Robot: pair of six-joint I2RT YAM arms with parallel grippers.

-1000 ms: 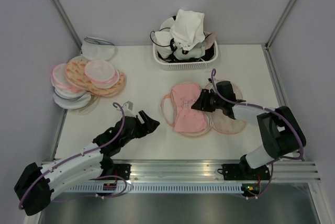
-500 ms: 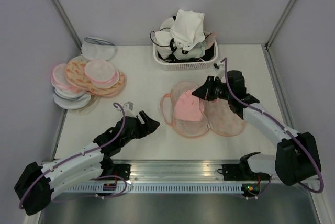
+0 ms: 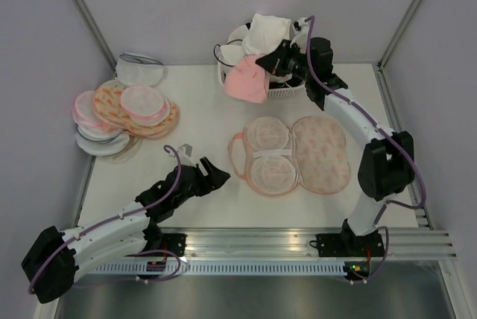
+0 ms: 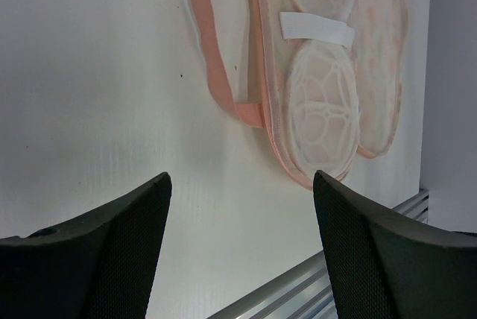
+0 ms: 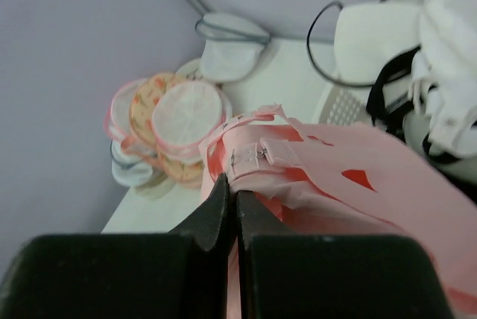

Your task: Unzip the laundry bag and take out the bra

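Laundry bag [image 3: 298, 156]: unzipped, spread flat at counter [image 3: 201, 121] centre, empty.
Bra [image 3: 246, 80]: out of the bag, hanging at 12 o'clock beside the basket [image 3: 279, 94].
Right pincer [image 3: 270, 62]: pinching the bra.
Left pincer [image 3: 215, 171]: spread, empty, at 7 o'clock.
Remaining: you probably only need to set the bra down.

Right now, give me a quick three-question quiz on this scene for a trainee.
1. True or false: the bra lies inside the laundry bag.
2. What is the right tool gripping? A: the bra. B: the laundry bag. C: nothing.
3. Short answer: is the left tool open or shut?

Key: 1 false, it hangs in the air, clear of the bag. 2 A. 3 open, and empty.
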